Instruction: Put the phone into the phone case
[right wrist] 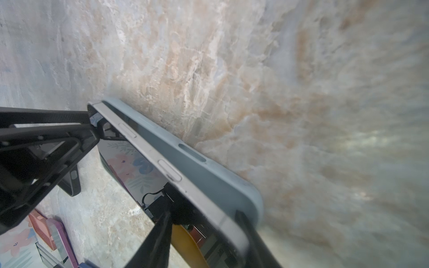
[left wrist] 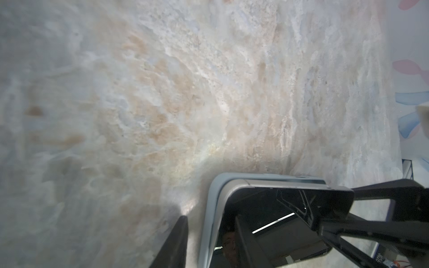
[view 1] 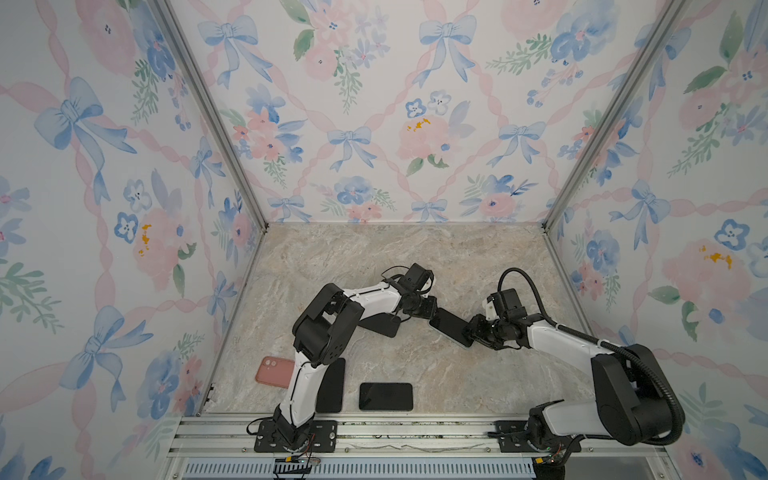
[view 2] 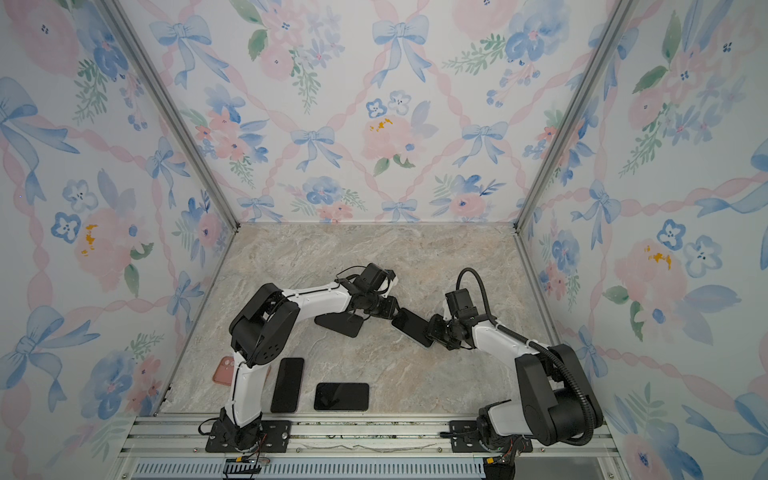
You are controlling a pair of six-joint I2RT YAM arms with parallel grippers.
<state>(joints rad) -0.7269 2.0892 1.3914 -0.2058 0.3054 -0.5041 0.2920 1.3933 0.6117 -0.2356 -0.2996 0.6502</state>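
Note:
A black-screened phone (view 1: pixel 451 326) (view 2: pixel 411 326) lies in a grey-blue phone case (right wrist: pixel 204 171) at mid-table, between my two grippers. The phone's grey side edge (right wrist: pixel 148 150), with its buttons, rides above the case wall. My right gripper (view 1: pixel 469 332) (right wrist: pixel 204 214) is part open around one end, one finger on the screen and one inside the case wall. At the opposite corner (left wrist: pixel 209 204) my left gripper (view 1: pixel 432 313) (left wrist: pixel 211 218) straddles the edge. Its outer finger (left wrist: pixel 174 241) stands apart from the case.
A black case (view 1: pixel 384 324) lies under my left forearm. Near the front left are a pink case (view 1: pixel 272 371) and two black phones, one upright (view 1: pixel 332 384) and one crosswise (view 1: pixel 385 397). Floral walls close in three sides, and a metal rail (view 1: pixel 415 432) runs along the front.

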